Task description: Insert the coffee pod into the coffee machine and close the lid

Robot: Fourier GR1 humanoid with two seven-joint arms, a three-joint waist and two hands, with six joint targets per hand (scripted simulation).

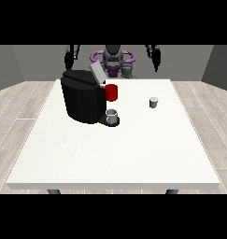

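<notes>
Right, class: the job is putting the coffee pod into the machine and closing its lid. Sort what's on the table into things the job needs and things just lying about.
Needed:
coffee pod
coffee machine
raised lid
red pod holder

Lying about:
grey cup at the machine's base

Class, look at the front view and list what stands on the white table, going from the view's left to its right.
Black coffee machine with its lid raised → grey cup on the machine's base → small coffee pod, standing apart on the table.
</notes>
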